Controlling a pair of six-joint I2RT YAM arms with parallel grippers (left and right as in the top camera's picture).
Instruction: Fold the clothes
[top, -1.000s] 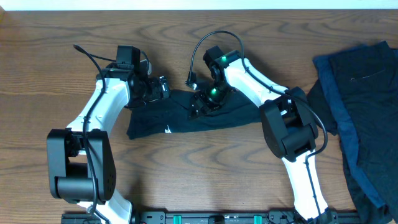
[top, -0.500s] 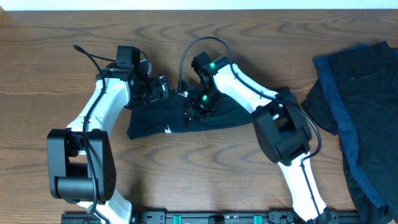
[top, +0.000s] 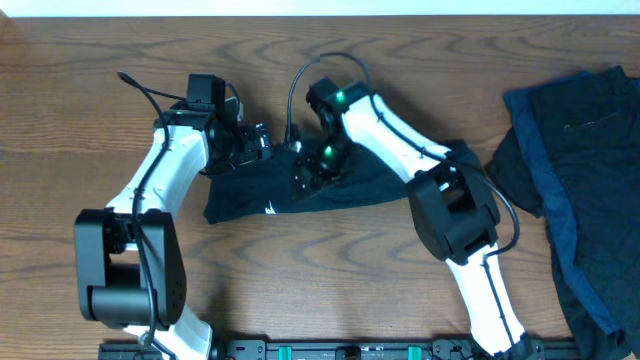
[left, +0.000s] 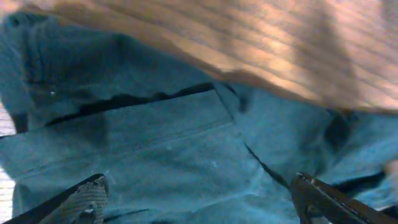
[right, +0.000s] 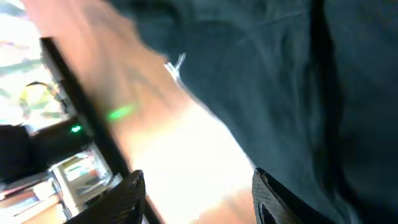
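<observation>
A dark navy T-shirt (top: 250, 195) with a small white label (top: 270, 209) lies crumpled at the table's middle. My left gripper (top: 262, 142) is open at the shirt's upper left edge; in the left wrist view its fingers (left: 199, 199) straddle the cloth (left: 174, 137). My right gripper (top: 308, 172) is open over the shirt's middle; in the right wrist view its fingers (right: 199, 193) stand apart with nothing between them, the cloth (right: 298, 81) to the right and the label (right: 176, 64) nearby. A pile of dark and brighter blue clothes (top: 585, 170) lies at the right.
The wooden table (top: 80, 100) shows bare wood at the left and back. The arms' base rail (top: 330, 350) runs along the front edge. A black cable (top: 300, 85) loops above the right wrist.
My right gripper has moved slightly left, staying over the shirt's middle. The left arm has stayed put.
</observation>
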